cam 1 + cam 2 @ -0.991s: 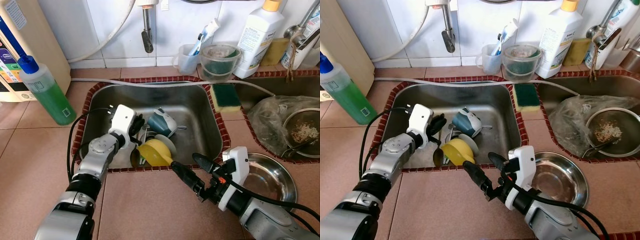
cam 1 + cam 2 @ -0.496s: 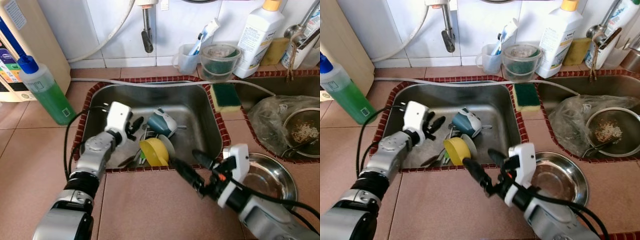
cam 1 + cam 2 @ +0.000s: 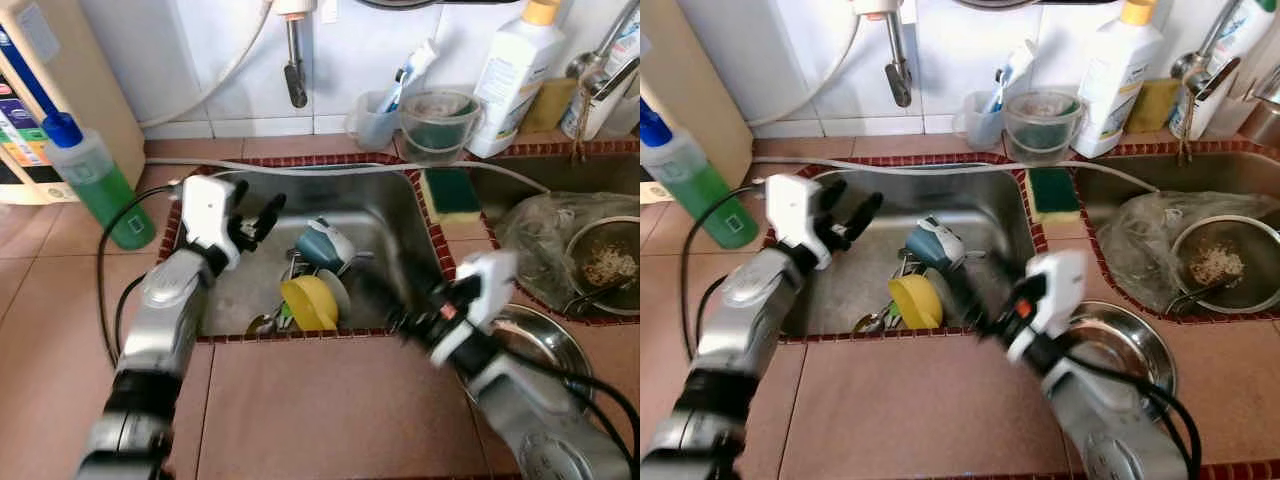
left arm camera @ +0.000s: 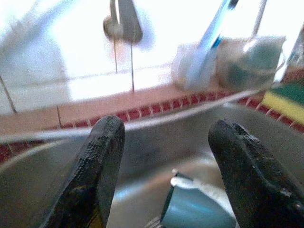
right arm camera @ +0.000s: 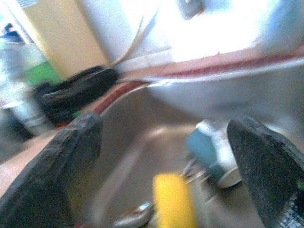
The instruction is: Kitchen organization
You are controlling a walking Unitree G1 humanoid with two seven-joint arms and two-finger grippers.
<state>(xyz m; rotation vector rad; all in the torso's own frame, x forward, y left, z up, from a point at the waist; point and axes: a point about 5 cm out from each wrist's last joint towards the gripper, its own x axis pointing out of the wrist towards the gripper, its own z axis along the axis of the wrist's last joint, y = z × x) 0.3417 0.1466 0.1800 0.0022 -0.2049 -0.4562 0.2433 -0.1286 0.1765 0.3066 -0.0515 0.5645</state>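
Observation:
A steel sink (image 3: 385,215) holds a yellow cup (image 3: 308,302) lying on its side, a teal mug (image 3: 325,243) behind it and a spoon (image 3: 258,325) at the front. My left gripper (image 3: 258,215) hovers open over the sink's back left part, holding nothing. In the left wrist view the teal mug (image 4: 194,209) lies below its spread fingers (image 4: 97,175). My right gripper (image 3: 985,300) is motion-blurred at the sink's front right rim. It is open in the right wrist view, with the yellow cup (image 5: 173,199) and teal mug (image 5: 209,147) ahead between the fingers (image 5: 64,171).
A green soap bottle (image 3: 100,185) stands left of the sink and a sponge (image 3: 452,188) lies on its right rim. A steel bowl (image 3: 540,345) sits on the counter under my right arm. Bottles, a toothbrush cup (image 3: 378,118) and a tap (image 3: 293,65) line the back wall.
My left gripper has lifted away from the dishes to the sink's back left. My right gripper swung from the counter in front up to the front right rim. The yellow cup has tipped slightly.

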